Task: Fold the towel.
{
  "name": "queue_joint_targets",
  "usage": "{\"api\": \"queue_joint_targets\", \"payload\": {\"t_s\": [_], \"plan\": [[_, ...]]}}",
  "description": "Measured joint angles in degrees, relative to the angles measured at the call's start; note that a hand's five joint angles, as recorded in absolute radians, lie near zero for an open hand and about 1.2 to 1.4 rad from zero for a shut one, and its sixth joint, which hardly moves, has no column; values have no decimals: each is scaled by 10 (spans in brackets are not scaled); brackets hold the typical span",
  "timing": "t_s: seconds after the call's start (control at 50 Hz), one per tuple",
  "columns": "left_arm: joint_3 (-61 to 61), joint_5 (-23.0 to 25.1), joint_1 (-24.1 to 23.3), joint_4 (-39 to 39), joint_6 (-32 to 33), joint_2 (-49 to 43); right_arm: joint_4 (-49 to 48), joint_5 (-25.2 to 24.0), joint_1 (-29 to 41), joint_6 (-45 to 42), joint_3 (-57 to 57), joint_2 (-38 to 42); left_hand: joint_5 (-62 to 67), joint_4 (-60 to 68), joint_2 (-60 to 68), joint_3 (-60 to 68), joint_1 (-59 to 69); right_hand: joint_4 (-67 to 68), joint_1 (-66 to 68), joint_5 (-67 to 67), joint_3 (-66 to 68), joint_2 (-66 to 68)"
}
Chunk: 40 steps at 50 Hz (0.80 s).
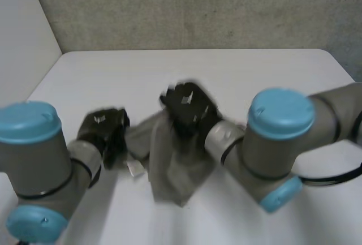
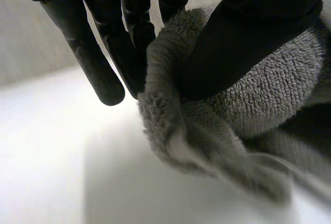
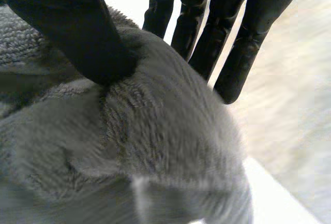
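A grey towel hangs above the white table, held up between my two hands. My left hand grips its left end; in the left wrist view the thumb presses the towel against the fingers. My right hand holds the towel's upper right part. In the right wrist view its thumb pinches the grey cloth against the fingers. A small white label dangles from the towel below my left hand.
The white table stretches back to a grey wall. My two arms with light-blue caps, one on the left and one on the right, reach over the near part of the table.
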Motion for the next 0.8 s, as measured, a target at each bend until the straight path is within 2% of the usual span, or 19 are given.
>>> {"api": "queue_joint_targets", "payload": {"t_s": [0.1,0.2,0.24,0.38,0.5,0.6,0.62,0.64,0.68,0.74,0.8], "plan": [[75,-1,3,7,5,36,-16,35,-65,24,-64,-58,15,16,15,16,15,7,21,16,10,0],[152,-2,23,5,20,54,-14,34,-115,56,-99,-91,20,18,18,18,18,7,21,20,11,0],[184,-3,39,4,28,58,2,4,-166,86,-119,-111,20,19,18,18,24,7,28,30,11,5],[184,-3,60,1,37,50,46,-54,-218,91,-96,-111,22,19,19,19,24,7,28,33,11,8],[115,3,56,8,38,17,72,-83,-250,40,-6,-91,23,19,20,20,29,7,28,33,13,8],[64,12,41,14,37,-25,75,-83,-262,-59,77,-64,23,19,20,19,29,-38,17,4,-31,-34],[56,14,37,14,37,-32,75,-81,-264,-85,92,-59,23,19,20,19,29,-123,-57,-75,-116,-127],[45,18,31,15,37,-43,76,-78,-267,-123,111,-54,18,9,9,8,29,-297,-222,-244,-290,-303],[35,21,26,15,37,-50,76,-73,-272,-154,125,-53,9,-3,-2,-2,27,-412,-308,-362,-406,-413],[23,23,19,15,40,-52,78,-62,-282,-193,141,-59,-22,-32,-32,-31,-3,-509,-371,-459,-500,-492],[16,23,16,15,46,-44,79,-52,-289,-200,146,-75,-49,-57,-57,-58,-33,-516,-376,-477,-516,-502]]}}
